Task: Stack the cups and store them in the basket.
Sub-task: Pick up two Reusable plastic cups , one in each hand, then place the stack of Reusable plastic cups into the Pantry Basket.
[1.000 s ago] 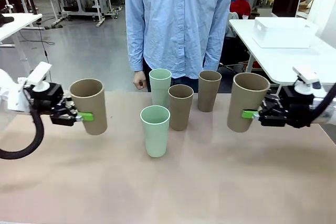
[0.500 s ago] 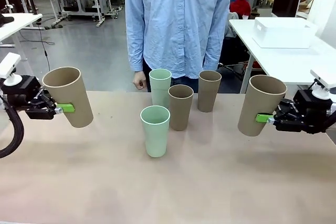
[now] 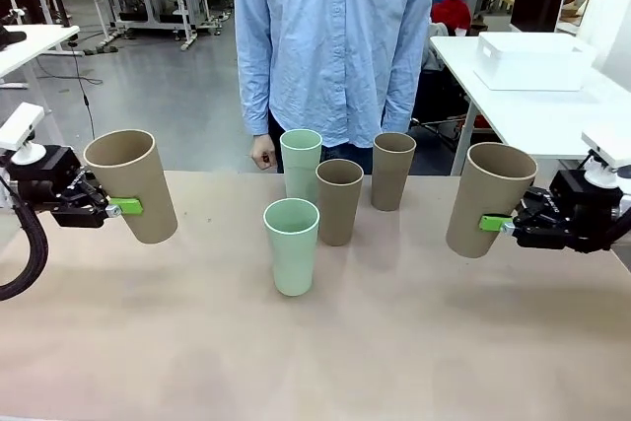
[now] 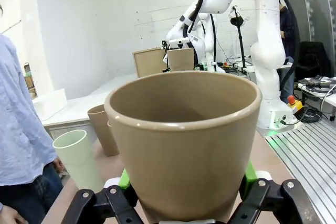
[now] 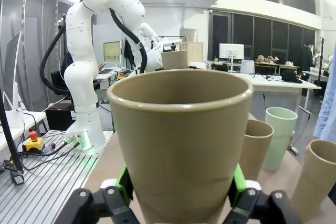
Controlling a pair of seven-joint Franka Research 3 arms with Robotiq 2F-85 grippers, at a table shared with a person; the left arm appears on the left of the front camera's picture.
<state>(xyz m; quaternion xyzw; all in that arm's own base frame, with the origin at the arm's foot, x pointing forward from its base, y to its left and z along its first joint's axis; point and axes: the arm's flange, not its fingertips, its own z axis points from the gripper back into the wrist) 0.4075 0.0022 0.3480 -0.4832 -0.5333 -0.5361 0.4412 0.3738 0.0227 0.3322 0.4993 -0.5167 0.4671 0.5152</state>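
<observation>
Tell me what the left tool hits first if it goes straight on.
Probably nothing near: the left tool, shut on a tan cup, aims across the table at the right tool and its cup. The mint cup stands to one side, though the held cup hides part of the path.

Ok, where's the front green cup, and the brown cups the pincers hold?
front green cup (image 3: 291, 251): front view, mid side wall.
left brown cup (image 3: 144, 189): front view, side wall.
right brown cup (image 3: 481, 199): front view, side wall.
</observation>
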